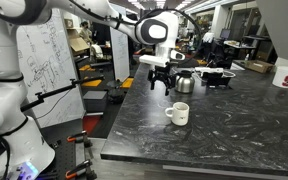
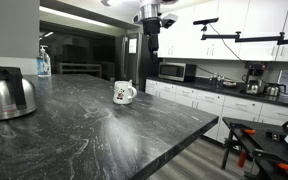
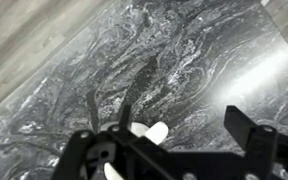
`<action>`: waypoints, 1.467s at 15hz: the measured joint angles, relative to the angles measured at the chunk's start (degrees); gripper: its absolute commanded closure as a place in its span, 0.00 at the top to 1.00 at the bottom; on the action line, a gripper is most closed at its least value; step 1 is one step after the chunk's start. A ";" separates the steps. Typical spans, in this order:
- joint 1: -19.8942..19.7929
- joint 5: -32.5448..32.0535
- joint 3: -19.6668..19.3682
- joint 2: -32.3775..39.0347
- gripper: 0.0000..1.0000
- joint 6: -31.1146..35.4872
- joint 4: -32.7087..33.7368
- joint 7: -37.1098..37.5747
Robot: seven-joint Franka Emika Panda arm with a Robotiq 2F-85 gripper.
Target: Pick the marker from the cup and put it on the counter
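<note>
The white mug, the cup (image 1: 178, 114), stands upright on the black marbled counter (image 1: 234, 120) near its front edge; it also shows in an exterior view (image 2: 124, 93). The marker does not show in any view. My gripper (image 1: 161, 84) hangs in the air above the counter, behind the cup and next to the kettle, apart from both. In the wrist view the gripper (image 3: 179, 128) is open and empty, fingers wide apart over bare counter (image 3: 184, 60), with a bit of the white cup (image 3: 154, 131) showing behind its body.
A shiny metal kettle (image 1: 185, 83) stands on the counter behind the cup and also shows in an exterior view (image 2: 6, 95). A large white bucket with red print (image 1: 287, 73) sits at the far end. The counter's edge drops to the floor near the cup.
</note>
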 measured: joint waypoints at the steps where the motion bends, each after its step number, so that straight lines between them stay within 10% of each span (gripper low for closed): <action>1: -0.36 -0.02 0.07 2.91 1.00 -1.58 3.28 -2.43; 8: -0.81 -2.59 1.19 19.78 0.93 -8.82 24.11 -8.63; 15: -0.42 -2.92 2.52 31.54 0.38 -13.79 40.20 -9.47; 22: -0.44 -2.93 2.54 39.81 0.44 -19.30 52.11 -9.47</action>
